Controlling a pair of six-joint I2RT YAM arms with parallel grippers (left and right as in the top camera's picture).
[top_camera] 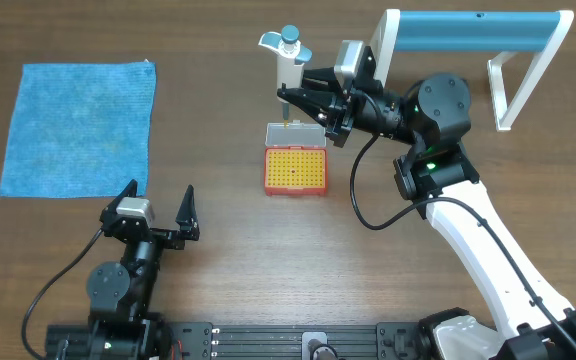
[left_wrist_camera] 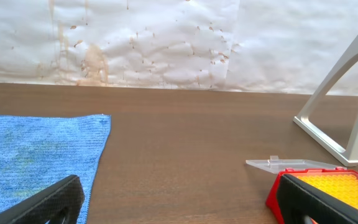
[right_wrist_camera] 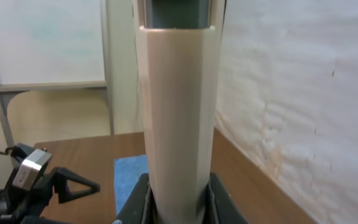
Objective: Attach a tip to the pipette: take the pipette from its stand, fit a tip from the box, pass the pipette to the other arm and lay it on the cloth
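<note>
I am working over a brown wood-grain table (top_camera: 228, 250) that is running back to meet a wall (left_wrist_camera: 166, 43). Wrinkled white paper is covering that wall, and brownish stains are blotching parts of it. In my right wrist view, a pale framed panel (right_wrist_camera: 48, 43) is hanging beyond the table's edge, above a beige surface.

Black joints (top_camera: 440, 105), white forearm (top_camera: 488, 250), possibly green light (top_camera: 430, 165).
</note>
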